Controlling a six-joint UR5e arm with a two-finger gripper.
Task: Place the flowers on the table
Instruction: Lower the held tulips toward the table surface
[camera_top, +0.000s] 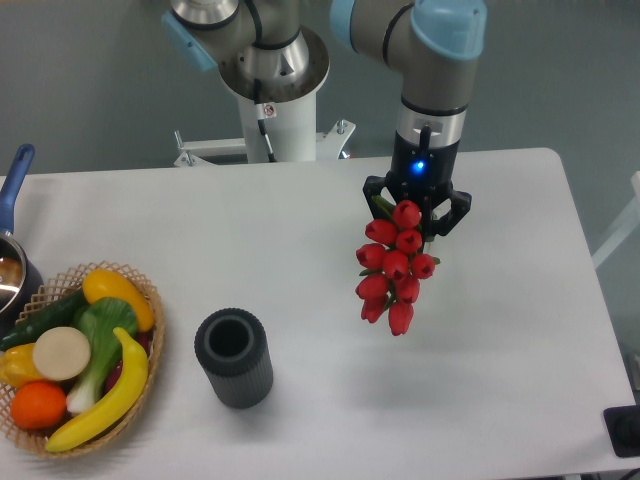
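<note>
The flowers (394, 266), a bunch of red closed tulips, hang in the air above the white table (520, 300), right of centre. Their heads point toward the camera and downward. My gripper (416, 212) is shut on the stem end of the bunch, and the stems are mostly hidden behind the heads and fingers. A faint shadow lies on the table below the bunch. The flowers do not touch the tabletop.
A dark grey ribbed vase (233, 357) stands upright to the lower left of the flowers. A wicker basket (150, 340) of toy fruit and vegetables sits at the left edge. A pot with a blue handle (14, 180) is at the far left. The robot base (270, 100) is behind.
</note>
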